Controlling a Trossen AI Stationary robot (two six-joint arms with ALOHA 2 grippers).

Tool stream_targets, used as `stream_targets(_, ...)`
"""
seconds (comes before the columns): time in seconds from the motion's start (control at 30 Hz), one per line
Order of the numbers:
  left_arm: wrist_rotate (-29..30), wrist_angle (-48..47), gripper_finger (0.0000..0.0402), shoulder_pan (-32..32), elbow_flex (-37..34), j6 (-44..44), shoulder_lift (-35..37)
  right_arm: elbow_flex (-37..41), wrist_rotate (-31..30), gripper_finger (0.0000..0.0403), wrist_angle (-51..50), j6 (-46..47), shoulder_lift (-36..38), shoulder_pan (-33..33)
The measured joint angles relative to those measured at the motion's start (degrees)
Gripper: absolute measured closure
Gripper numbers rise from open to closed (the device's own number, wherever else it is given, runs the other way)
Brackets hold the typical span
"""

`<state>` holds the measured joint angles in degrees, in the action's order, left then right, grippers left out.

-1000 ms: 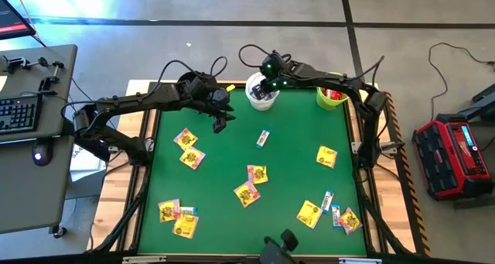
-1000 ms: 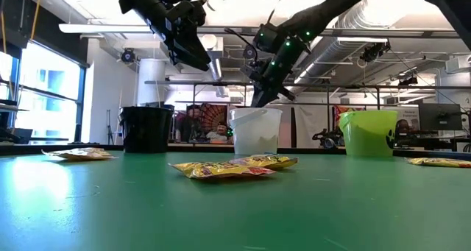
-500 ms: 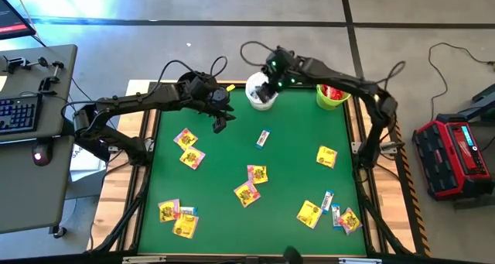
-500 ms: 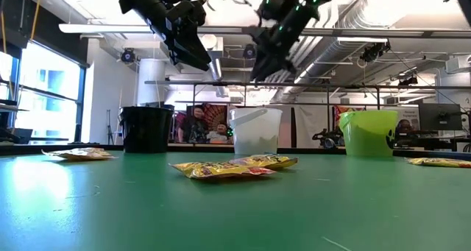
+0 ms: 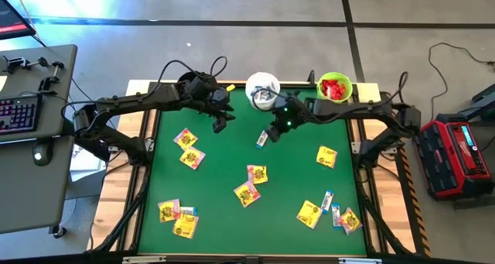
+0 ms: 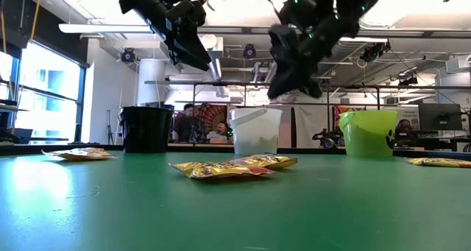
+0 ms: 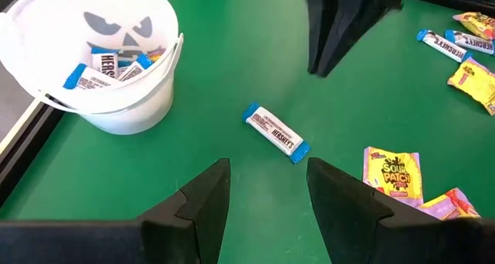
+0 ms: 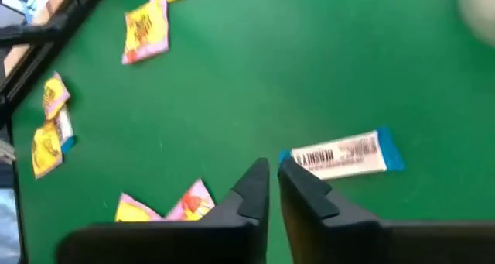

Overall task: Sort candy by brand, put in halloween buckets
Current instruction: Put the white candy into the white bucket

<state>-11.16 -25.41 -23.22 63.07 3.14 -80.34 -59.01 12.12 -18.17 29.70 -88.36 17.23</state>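
Observation:
A slim white-and-blue bar (image 5: 263,138) lies flat on the green table, also in the left wrist view (image 7: 276,132) and the right wrist view (image 8: 340,157). My right gripper (image 5: 273,134) hangs above the table just beside it, fingers together (image 8: 273,175), holding nothing. My left gripper (image 5: 219,123) hovers open (image 7: 267,190) left of the bar, high over the table (image 6: 199,59). The white bucket (image 5: 263,90) holds white-and-blue bars (image 7: 108,66). The lime green bucket (image 5: 335,87) holds red packets. The black bucket (image 6: 146,128) stands at the far edge, hidden under my left arm in the high view.
Yellow packets lie scattered: two near the left (image 5: 188,148), two in the middle (image 5: 251,183), one to the right (image 5: 326,156), clusters at the near left (image 5: 177,217) and near right (image 5: 329,212) with more white-and-blue bars (image 5: 329,200). Open green surface lies between the bar and the buckets.
My right gripper has swung from over the white bucket toward the near edge, and now hangs beside the white-and-blue bar at mid-table.

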Motion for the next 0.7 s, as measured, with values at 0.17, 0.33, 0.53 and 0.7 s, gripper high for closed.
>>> stream_targets(0.17, 0.0, -0.1, 0.0236, 0.0, 0.0, 0.0, 0.0, 5.8, 1.0, 0.0317, 6.5, -0.6, -2.6, 0.1)
stream_targets(0.33, -0.2, -0.1, 0.0236, 0.0, 0.0, 0.0, 0.0, 8.1, 1.2, 0.0248, 14.1, -7.5, -6.7, 1.3)
stream_targets(0.53, -0.2, -0.1, 0.0236, 0.0, 0.0, 0.1, 0.0, 7.3, -2.1, 0.0228, 16.6, -12.5, -11.9, 4.1)
stream_targets(0.7, -0.2, -0.2, 0.0236, 0.0, 0.0, -0.1, 0.0, 7.3, 1.4, 0.0229, 16.2, -14.1, -14.3, 6.2)
